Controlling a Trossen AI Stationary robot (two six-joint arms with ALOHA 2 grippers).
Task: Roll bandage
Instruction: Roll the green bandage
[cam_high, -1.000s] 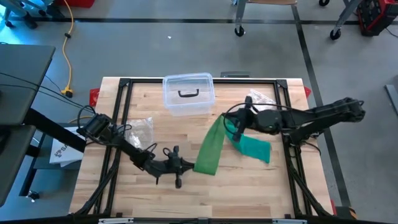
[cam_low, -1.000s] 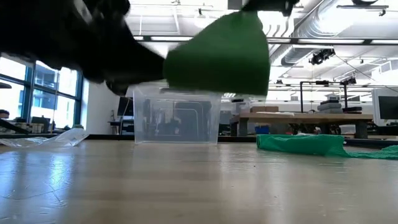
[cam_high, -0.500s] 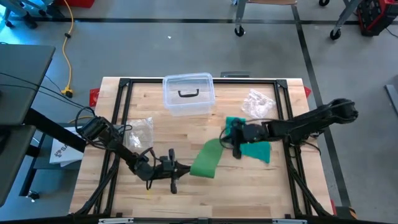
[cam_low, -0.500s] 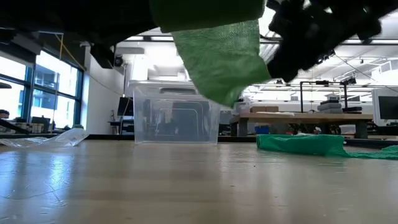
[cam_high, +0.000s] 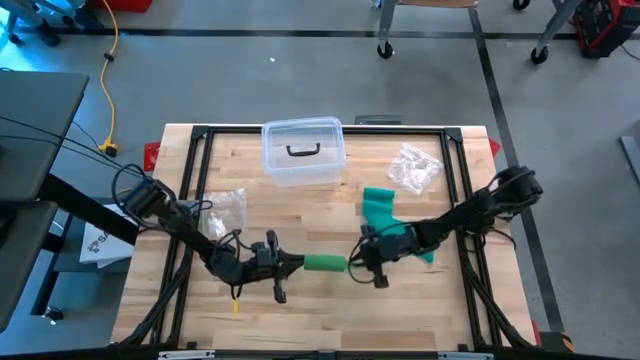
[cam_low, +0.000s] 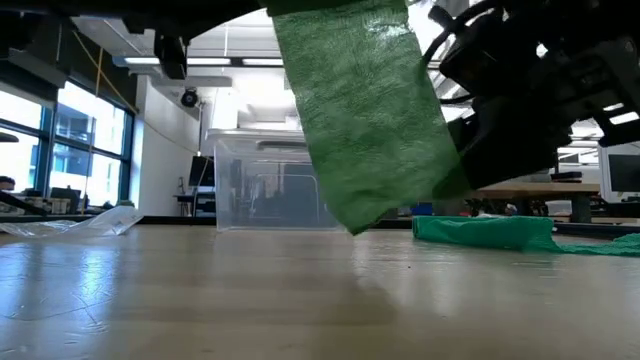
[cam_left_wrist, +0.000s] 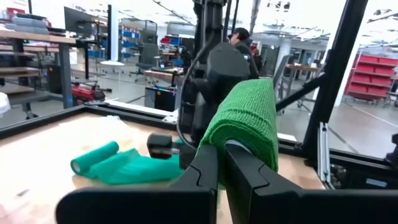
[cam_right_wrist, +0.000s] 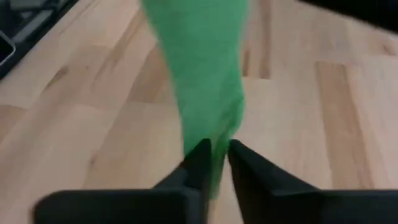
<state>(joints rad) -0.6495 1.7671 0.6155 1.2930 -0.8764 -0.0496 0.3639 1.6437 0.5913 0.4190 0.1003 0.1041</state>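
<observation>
The left gripper (cam_high: 290, 264) reaches well above the table's (cam_high: 420, 300) near part, jaws clamped on one end of the green bandage (cam_high: 324, 263); the right gripper (cam_high: 357, 262) faces it, fingers (cam_right_wrist: 200, 158) slightly parted about the other end; the band hangs between them, knit-textured, clear of the wood; farther back lies a teal bandage (cam_high: 385, 212), then the clear box (cam_high: 303, 150).

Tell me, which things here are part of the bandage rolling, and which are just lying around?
In use:
green bandage
left gripper, shut on it
right gripper, slightly open about its other end

Lying about:
clear plastic box
teal bandage
two crumpled plastic wrappers
</observation>
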